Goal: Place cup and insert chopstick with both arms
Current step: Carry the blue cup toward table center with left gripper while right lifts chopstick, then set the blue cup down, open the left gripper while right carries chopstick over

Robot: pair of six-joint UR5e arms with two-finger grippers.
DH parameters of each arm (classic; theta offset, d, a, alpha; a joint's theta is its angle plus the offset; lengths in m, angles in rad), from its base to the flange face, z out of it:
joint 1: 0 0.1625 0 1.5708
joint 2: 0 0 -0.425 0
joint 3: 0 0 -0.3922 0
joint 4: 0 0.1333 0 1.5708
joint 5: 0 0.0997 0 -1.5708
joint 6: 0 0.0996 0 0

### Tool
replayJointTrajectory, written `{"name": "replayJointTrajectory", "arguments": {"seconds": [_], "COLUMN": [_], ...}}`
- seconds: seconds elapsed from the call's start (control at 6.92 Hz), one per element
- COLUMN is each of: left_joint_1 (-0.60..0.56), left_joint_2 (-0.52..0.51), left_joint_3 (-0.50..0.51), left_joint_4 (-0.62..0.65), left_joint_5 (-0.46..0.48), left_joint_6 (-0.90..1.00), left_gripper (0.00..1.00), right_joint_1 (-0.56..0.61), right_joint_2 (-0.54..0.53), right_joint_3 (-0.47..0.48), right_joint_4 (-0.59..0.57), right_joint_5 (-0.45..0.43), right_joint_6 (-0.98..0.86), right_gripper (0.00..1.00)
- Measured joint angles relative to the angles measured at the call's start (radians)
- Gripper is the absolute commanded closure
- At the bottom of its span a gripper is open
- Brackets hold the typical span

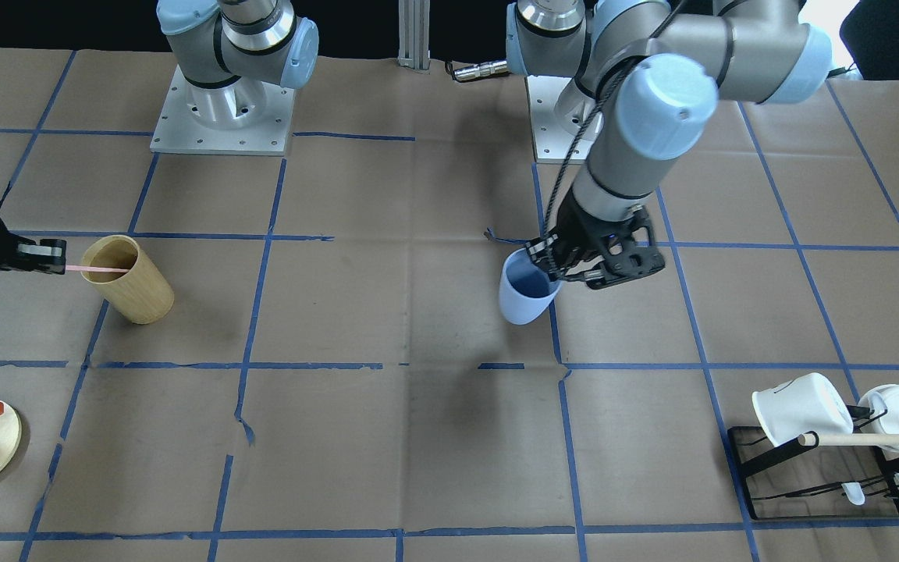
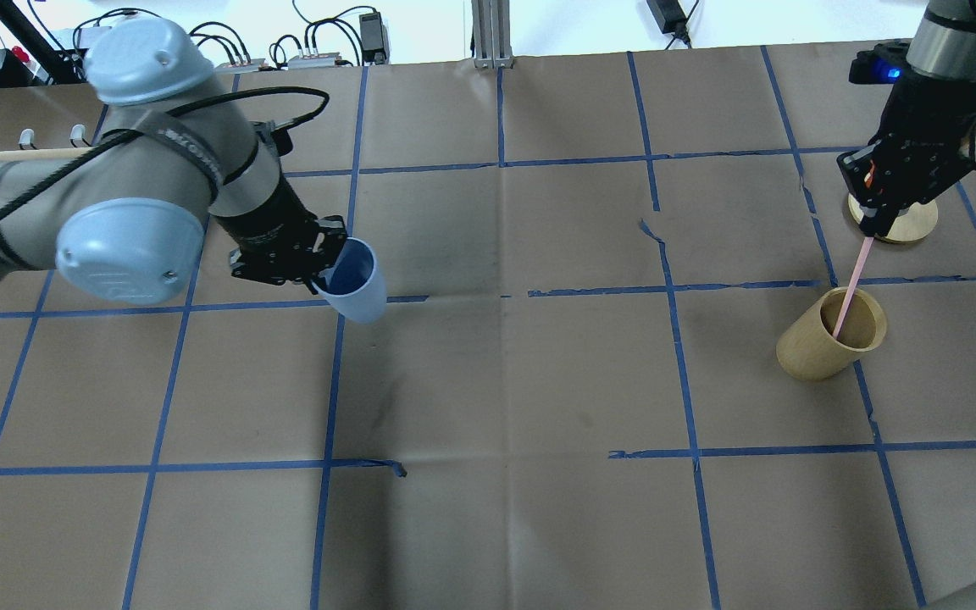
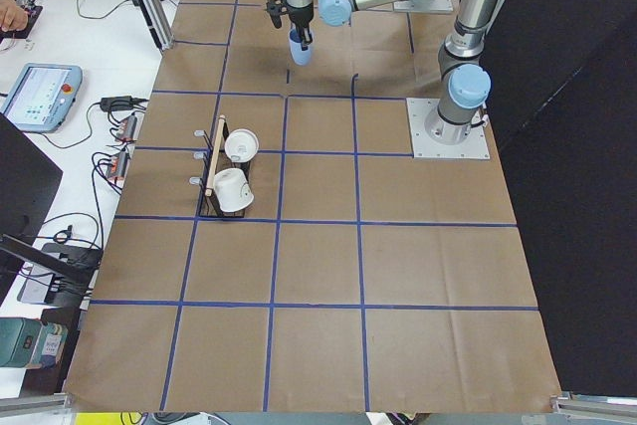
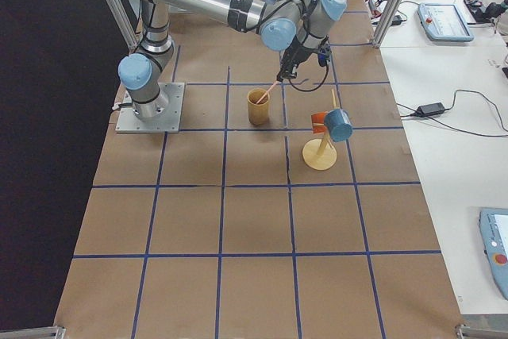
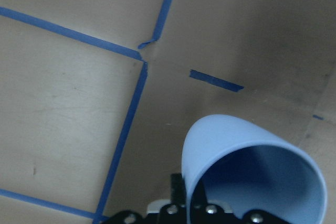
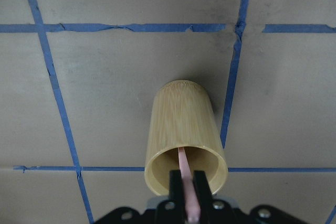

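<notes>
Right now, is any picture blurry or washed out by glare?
Overhead exterior: the strip beyond the table is blown out white. Exterior front-facing: a soft shadow darkens the paper near the blue cup. Left wrist: that cup's rim looks slightly soft. Right wrist: the bamboo cup is sharp.

A light blue plastic cup is hanging tilted in the left gripper, left of the middle of the table. A bamboo cylinder cup is standing near the right edge, and a thin pink chopstick is slanting down into it from the right gripper above.
</notes>
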Motion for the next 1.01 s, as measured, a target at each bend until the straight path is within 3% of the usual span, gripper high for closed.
{"name": "replayJointTrajectory", "arguments": {"seconds": [0.43, 1.01], "left_joint_1": [-0.143, -0.187], "left_joint_2": [-0.168, -0.268], "left_joint_3": [0.142, 0.16], "left_joint_4": [0.048, 0.137], "left_joint_5": [-0.019, -0.039], "left_joint_6": [-0.184, -0.19], "left_gripper": [1.0, 0.93], "right_joint_1": [0.017, 0.149], "right_joint_2": [-0.07, -0.169], "right_joint_3": [-0.118, -0.116], "right_joint_4": [0.042, -0.138], "right_joint_5": [0.026, 0.11], "right_joint_6": [0.043, 0.177], "right_gripper": [0.95, 0.96]}}
